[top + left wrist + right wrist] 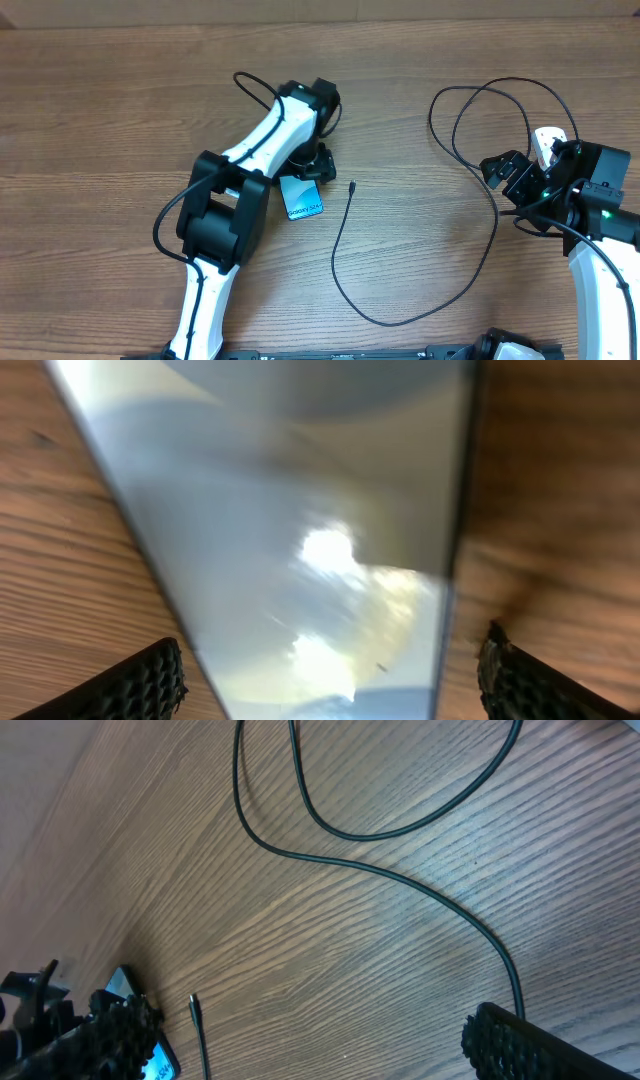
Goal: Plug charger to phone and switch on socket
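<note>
Clearly the phone (302,198) is the delicate thing here: slim, stiff, with a glossy glass face that I judge slippery and easy to scratch, so it is better taken by its two long dark edges than by the screen. It lies flat near the middle of the table (120,110), and the left gripper (314,166) hangs right over its far end. In the left wrist view the jaws stand wide, one pad (150,682) at each side of the phone, and a strip of wood shows at the right side, so nothing is clamped. The charger (334,258) looks thin, light and limp. It would bend away if taken far back, so the hold should be just behind the plug tip (353,186), which lies just right of the phone and apart from it. The right gripper (305,1020) is fully open and empty, above the cable loops at the right. The socket (548,142) is mostly hidden under that arm. The wood-grain surface is flat and smooth, with free room between phone and loops
</note>
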### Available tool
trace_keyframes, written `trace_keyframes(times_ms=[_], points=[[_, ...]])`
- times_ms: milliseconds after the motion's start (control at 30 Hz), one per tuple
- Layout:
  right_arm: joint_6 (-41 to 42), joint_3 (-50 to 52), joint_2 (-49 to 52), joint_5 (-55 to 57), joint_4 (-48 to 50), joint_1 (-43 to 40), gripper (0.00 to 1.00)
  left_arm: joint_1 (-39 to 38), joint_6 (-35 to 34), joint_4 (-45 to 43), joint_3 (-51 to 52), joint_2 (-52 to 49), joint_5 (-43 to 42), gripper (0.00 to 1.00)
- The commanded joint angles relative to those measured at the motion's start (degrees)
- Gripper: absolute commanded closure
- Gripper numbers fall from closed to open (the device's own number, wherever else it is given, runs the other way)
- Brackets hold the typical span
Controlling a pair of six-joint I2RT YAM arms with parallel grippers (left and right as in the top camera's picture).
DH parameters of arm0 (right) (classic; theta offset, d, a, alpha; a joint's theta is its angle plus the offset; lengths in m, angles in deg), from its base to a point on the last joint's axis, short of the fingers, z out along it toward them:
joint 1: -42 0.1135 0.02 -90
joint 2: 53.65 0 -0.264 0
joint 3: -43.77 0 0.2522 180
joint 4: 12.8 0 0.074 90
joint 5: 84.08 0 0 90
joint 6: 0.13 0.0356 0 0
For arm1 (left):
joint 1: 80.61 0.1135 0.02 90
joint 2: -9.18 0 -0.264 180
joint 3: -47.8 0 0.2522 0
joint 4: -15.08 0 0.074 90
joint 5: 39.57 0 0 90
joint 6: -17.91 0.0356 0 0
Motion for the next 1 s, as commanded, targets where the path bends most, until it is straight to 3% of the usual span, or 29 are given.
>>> trace_keyframes(times_ms=[0,567,833,967], points=[[0.0,-0.94,0.11,0.33,0.11,-0.09,0.0,-2.62,-1.55,-1.46,5.62,-2.99,0.68,0.11],[0.0,-0.94,0.11,0.33,0.13,-0.09,0.0,-1.01,-1.49,-2.69,9.29,-2.97,0.17,0.02],[0.0,-0.94,0.11,0.33,0.13,-0.09,0.0,2.49,-1.46,0.9,9.29,-2.97,5.2,0.02],[0.0,-0.94,0.11,0.33,0.13,-0.09,0.0,2.71,2.99,-0.57,9.31,-2.97,5.46,0.03]])
